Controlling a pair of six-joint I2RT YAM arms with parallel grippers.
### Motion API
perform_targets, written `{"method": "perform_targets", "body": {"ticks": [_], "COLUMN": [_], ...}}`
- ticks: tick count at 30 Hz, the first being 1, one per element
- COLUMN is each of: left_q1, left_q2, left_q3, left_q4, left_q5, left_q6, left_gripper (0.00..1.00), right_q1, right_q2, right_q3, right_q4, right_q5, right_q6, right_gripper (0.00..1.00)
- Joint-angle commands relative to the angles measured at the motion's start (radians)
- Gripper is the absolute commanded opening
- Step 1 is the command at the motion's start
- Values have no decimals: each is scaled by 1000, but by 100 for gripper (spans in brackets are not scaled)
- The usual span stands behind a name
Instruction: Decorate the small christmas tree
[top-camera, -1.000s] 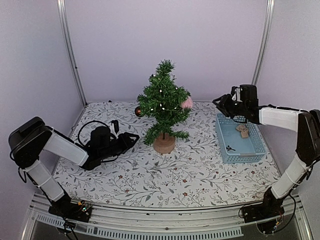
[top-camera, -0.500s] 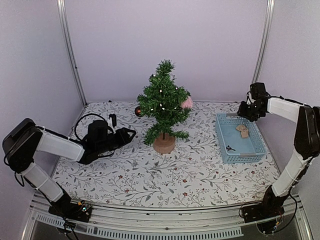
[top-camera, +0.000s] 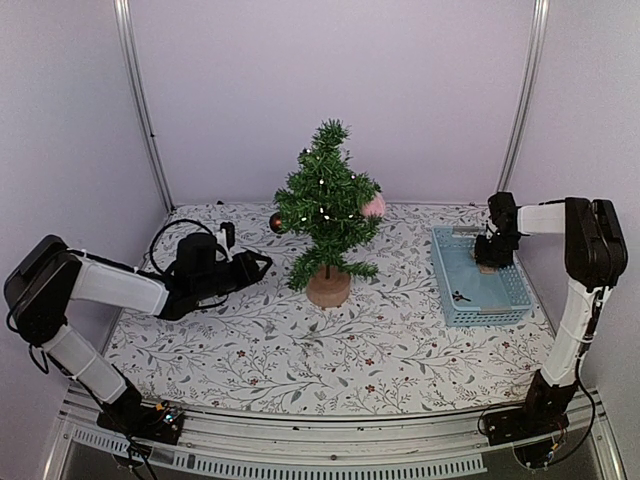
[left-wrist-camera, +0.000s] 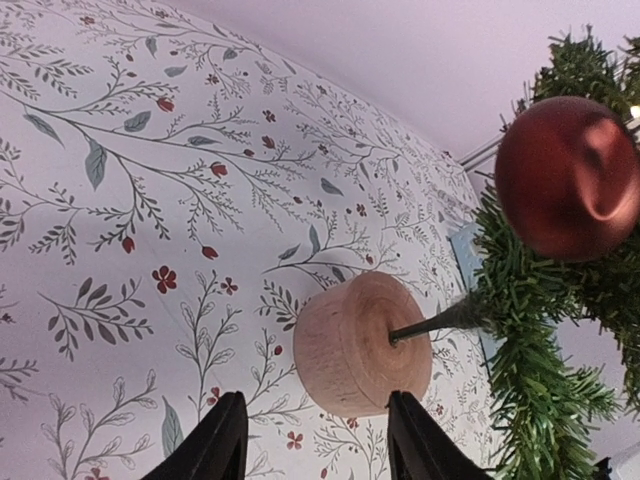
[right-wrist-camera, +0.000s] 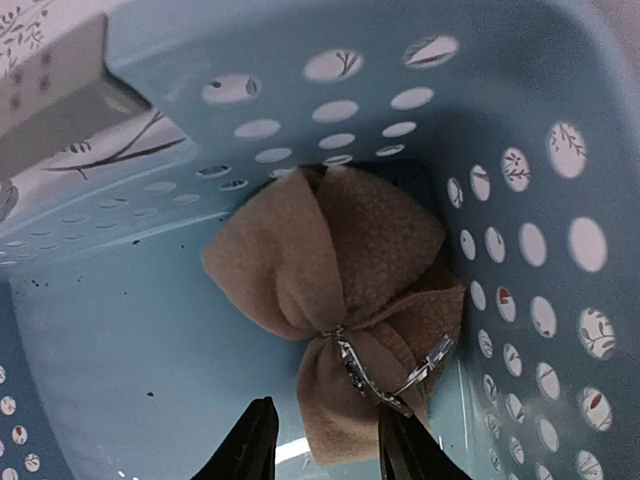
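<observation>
over the blue basket, right hand points down at tan bow.

Rt edge of left wrist view crops the small christmas tree; dark bit in basket unclear.

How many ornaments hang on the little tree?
2: a red ball on the left of the tree, a pink ornament on its right. Others may hide behind.
</observation>
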Motion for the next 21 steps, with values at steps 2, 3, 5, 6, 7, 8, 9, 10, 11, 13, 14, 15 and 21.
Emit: {"method": "perform_targets", "body": {"ticks": [2,3,5,6,7,8,9,10,11,13,14,15,21], "left_q1": [12,12,12,13,13,14,15,16,18,24,33,41,77], "left_q2": [-51,-57,-71,-80,-88,-98,-107,-120,-135,-169,-187,-205,-336], "left_q3": [25,26,26,25,24,24,25,24,22,17,15,16,31], "left_q4": [-42,-49,-60,-65,-70,-80,-87,-96,-106,-126,-138,-153,-276], "left_q5": [11,9,5,5,3,0,-5,-8,-13,-20,-20,-16,26], "left_q6": [45,51,58,64,68,74,79,85,91,107,117,134,287], "left_gripper": [50,50,50,50,50,50,50,50,50,52,53,56,68], "right_q1": [0,0,0,0,-1,0,0,0,-1,-1,0,0,0], "right_q2": [71,80,96,99,97,93,83,72,46,-3,-46,-73,-266], "right_q3": [52,59,65,64,63,63,62,61,59,53,49,46,11], "right_q4": [4,2,-2,-4,-8,-14,-21,-29,-37,-51,-55,-64,-128], "right_q5": [19,18,9,1,-7,-17,-28,-40,-51,-81,-106,-147,-479], "right_q6": [-30,-31,-34,-34,-34,-32,-30,-30,-27,-28,-28,-30,6], "right_gripper": [37,37,34,31,26,21,14,9,6,1,0,0,0]}}
